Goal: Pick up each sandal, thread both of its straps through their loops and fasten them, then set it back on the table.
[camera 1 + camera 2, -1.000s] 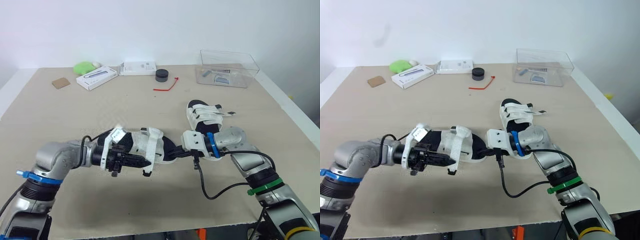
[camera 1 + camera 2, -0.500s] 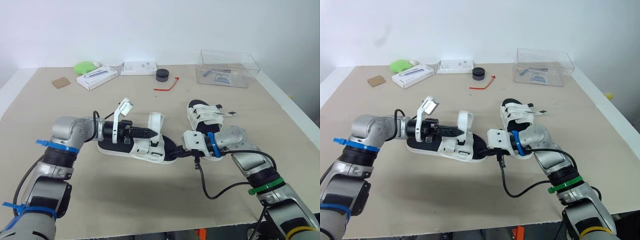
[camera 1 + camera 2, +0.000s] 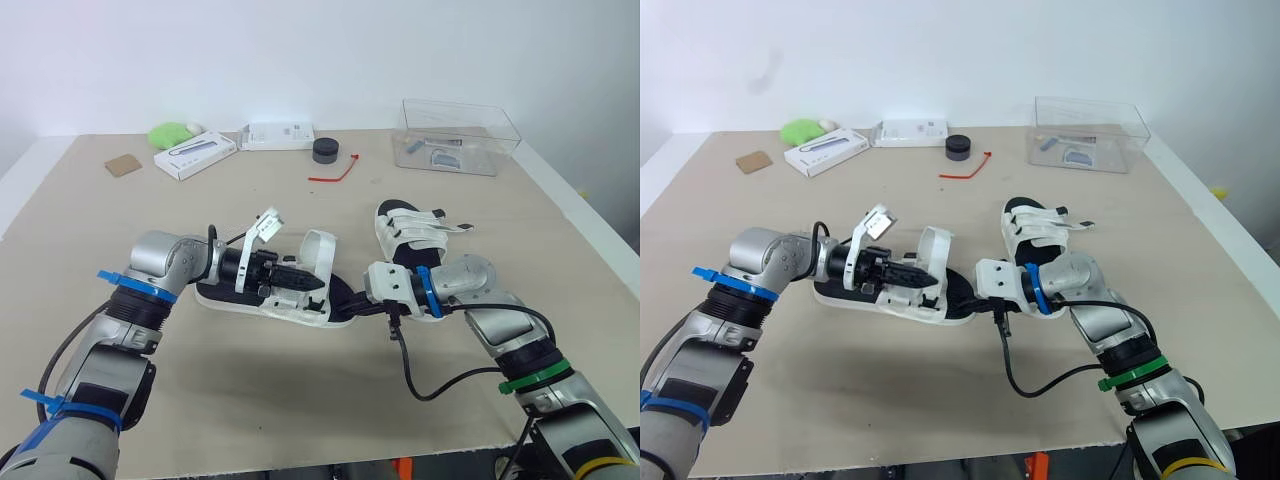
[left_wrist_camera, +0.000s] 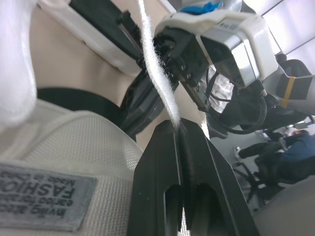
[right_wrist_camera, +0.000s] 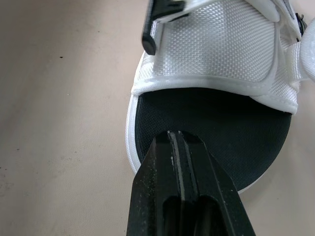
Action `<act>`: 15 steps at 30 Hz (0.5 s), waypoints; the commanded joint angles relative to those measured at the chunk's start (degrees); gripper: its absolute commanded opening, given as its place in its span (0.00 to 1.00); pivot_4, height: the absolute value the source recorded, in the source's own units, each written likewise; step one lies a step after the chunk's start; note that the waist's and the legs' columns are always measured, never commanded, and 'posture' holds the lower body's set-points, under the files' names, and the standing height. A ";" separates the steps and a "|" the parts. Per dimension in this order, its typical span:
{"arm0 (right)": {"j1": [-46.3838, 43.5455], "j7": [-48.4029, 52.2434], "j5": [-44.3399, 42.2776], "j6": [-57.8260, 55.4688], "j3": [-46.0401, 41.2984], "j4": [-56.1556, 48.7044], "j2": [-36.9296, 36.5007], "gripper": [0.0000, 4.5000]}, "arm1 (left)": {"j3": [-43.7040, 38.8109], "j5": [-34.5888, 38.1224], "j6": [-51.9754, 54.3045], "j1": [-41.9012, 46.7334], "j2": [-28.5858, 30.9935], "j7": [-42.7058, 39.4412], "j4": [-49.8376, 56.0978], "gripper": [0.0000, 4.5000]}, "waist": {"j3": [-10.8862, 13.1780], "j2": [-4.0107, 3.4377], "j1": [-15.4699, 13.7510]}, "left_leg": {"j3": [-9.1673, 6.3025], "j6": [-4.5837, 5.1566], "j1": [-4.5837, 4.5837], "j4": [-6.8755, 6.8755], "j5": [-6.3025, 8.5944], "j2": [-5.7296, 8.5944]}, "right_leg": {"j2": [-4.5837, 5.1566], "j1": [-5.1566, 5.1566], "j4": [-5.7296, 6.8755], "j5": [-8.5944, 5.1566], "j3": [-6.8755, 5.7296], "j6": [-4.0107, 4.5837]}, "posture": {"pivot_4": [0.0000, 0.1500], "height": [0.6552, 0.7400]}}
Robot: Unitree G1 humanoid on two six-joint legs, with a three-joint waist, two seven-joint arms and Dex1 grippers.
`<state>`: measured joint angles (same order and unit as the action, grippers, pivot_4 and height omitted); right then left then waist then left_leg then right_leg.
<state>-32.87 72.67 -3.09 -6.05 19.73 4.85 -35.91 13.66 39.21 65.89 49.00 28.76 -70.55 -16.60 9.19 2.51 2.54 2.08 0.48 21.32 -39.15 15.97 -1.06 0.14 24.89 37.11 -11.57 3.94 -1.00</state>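
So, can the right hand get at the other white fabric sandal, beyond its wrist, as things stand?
Probably yes. The right hand is shut, pressing on the nearer sandal, but the other white fabric sandal lies close behind its wrist with nothing between.

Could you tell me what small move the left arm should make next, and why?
Probably ease the left gripper along, drawing the thin white strap toward its loop: its fingers are shut on the strap, which stands unfastened over the white-and-black sandal, and the shut right gripper sits at the toe end.
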 commanded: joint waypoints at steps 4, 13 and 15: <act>0.86 0.31 2.32 -0.99 1.98 2.50 -0.54 0.00 | 1.04 -1.90 -0.33 -0.19 0.75 -0.31 2.09 0.02 | 0.00 0.00 0.00 | 0.00 0.00 -0.01 0.00 0.00 0.00 | 0.00 -0.01 0.00 0.00 0.00 0.00 | 1.00 1.00; 0.46 0.44 2.32 -0.52 2.48 2.91 -0.31 0.00 | 2.32 -5.13 -4.91 -2.45 0.91 0.24 5.07 0.02 | 0.00 0.00 0.01 | 0.00 0.00 -0.03 0.00 0.00 -0.01 | -0.01 -0.01 0.01 0.00 0.01 0.01 | 1.00 1.00; 0.49 0.44 2.33 -0.48 2.56 2.90 -0.27 0.00 | 2.03 -5.17 -5.04 -2.81 0.59 0.29 5.41 0.02 | 0.00 0.00 0.01 | 0.00 0.00 -0.04 0.00 0.00 -0.01 | 0.00 -0.02 0.01 0.00 0.01 0.01 | 1.00 1.00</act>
<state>-33.62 72.66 -3.09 -5.75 20.22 5.83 -35.83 14.93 34.69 61.00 46.83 29.33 -70.32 -12.74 9.19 2.51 2.55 2.08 0.48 21.29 -39.15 15.97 -1.07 0.14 24.86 37.12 -11.57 3.95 -0.99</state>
